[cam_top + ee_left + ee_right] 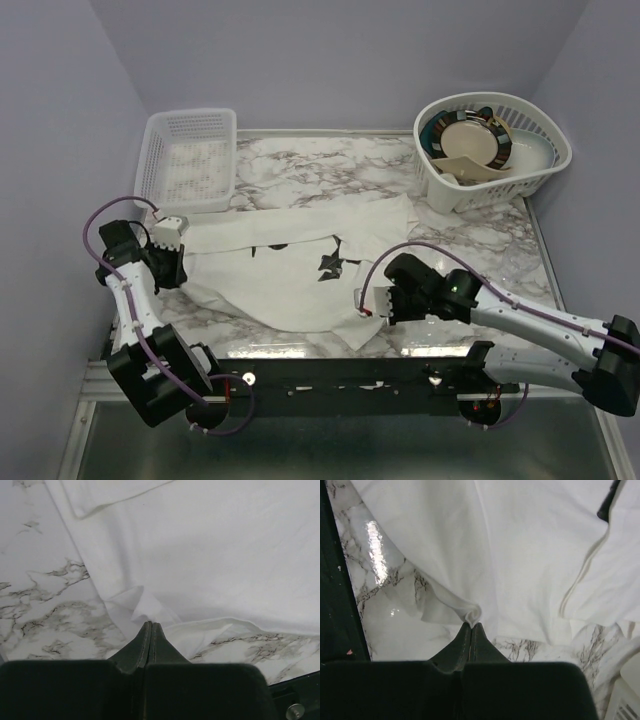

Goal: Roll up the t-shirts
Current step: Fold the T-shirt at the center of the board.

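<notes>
One white t-shirt (290,285) lies partly folded across the marble table (300,165), with small black marks (330,263) on its chest. My left gripper (176,264) is at the shirt's left edge. In the left wrist view this gripper (151,624) is shut on a small puckered fold of the t-shirt (225,555). My right gripper (374,306) is at the shirt's near right corner. Seen from the right wrist, that gripper (471,625) is shut on a raised pinch of the t-shirt (520,545) hem. Both pinched folds are held up off the table.
A rectangular white lattice basket (187,160) stands at the back left. At the back right, a round white basket (535,165) holds plates and bowls. A black rail (340,378) runs along the near table edge, on the near side of the right gripper.
</notes>
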